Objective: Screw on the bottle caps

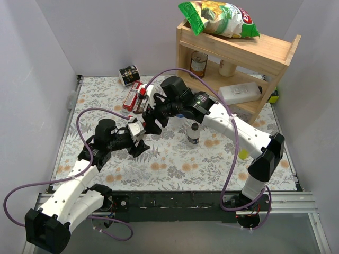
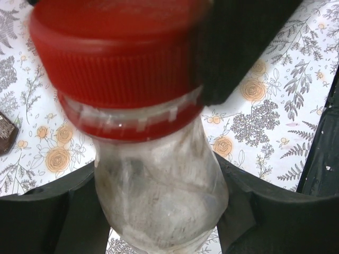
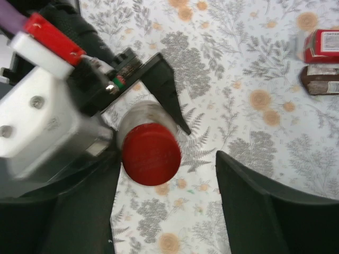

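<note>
A clear bottle [image 2: 159,196] is gripped around its body between the left gripper's [image 2: 161,211] two black fingers. A red cap [image 2: 114,58] sits on its mouth. In the right wrist view the same red cap [image 3: 151,153] lies between the jaws of the right gripper [image 3: 164,159], which stand apart: the left finger is close beside it and the right finger [image 3: 249,196] is well clear. From above, both grippers meet at mid-table, the right gripper [image 1: 153,119] over the left gripper [image 1: 139,136]. Another bottle [image 1: 194,136] with a black cap [image 1: 194,127] stands upright to the right.
Red and brown packets [image 1: 135,96] lie at the back of the floral mat, with a black can [image 1: 128,75] behind them. A wooden shelf [image 1: 238,53] at the back right holds a chips bag [image 1: 220,17], a tin, a jar and a white jug [image 1: 241,92]. A yellow item [image 1: 242,154] lies by the right arm.
</note>
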Motion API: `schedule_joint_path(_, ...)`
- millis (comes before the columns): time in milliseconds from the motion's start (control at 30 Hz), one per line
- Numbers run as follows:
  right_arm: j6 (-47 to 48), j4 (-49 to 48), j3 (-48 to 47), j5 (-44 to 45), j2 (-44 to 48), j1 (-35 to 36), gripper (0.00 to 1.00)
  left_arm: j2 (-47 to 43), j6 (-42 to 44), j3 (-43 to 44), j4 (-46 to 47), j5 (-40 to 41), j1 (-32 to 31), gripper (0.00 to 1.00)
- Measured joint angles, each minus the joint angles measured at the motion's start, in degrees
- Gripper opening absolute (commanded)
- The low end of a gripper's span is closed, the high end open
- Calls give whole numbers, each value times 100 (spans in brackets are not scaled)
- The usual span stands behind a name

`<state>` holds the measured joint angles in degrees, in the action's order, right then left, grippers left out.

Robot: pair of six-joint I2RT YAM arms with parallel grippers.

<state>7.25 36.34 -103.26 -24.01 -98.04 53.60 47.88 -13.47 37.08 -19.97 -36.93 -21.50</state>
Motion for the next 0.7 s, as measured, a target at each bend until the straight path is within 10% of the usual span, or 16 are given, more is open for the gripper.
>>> schedule_joint_path(700,3193,1215,-168,-929,660,-238,80,146,260,61,-317,-951,0,0)
